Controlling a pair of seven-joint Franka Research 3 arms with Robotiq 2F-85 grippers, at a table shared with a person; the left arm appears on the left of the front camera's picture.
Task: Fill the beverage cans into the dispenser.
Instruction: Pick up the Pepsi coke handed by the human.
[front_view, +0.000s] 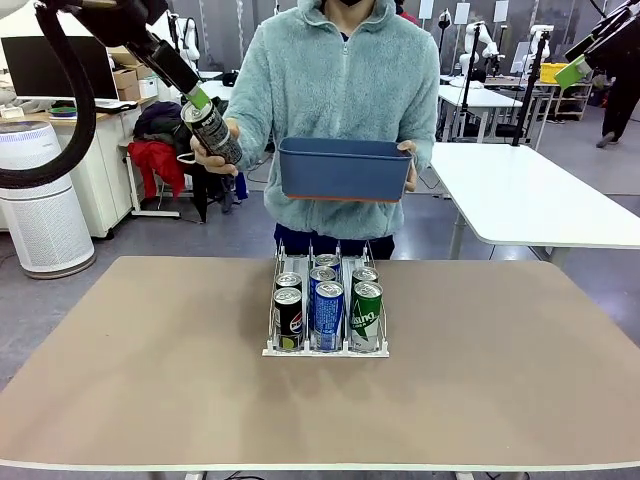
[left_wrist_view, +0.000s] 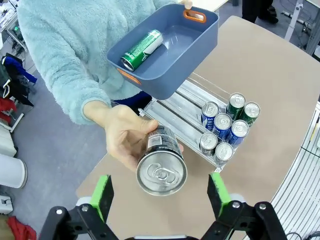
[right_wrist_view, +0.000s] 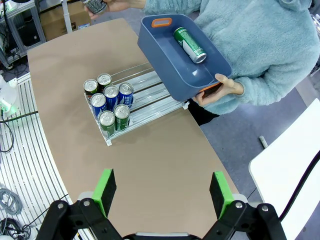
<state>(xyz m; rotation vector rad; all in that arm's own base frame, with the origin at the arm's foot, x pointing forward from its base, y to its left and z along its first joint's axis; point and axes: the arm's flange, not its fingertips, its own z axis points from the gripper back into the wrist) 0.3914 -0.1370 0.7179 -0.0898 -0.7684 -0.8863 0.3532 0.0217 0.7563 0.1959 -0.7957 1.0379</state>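
Observation:
A person's hand (left_wrist_view: 120, 137) holds a black beverage can (left_wrist_view: 161, 167) up, top first, between the green pads of my left gripper (left_wrist_view: 160, 192); the pads stand open with a gap on each side. In the front view the can (front_view: 212, 130) and the left gripper (front_view: 199, 103) are high at the back left. The dispenser (front_view: 272, 350) stands mid-table with several cans at its front end: black (front_view: 288, 318), blue-and-white (front_view: 328, 315), green (front_view: 366, 315). My right gripper (right_wrist_view: 162, 192) hangs open high over the table's right side. A green can (right_wrist_view: 190, 44) lies in the bin.
The person stands at the far edge and holds a blue-grey bin (front_view: 345, 170) with orange handles over the dispenser's back end. The tabletop (front_view: 150, 380) around the dispenser (right_wrist_view: 145, 107) is bare. A white table (front_view: 530, 200) stands behind on the right.

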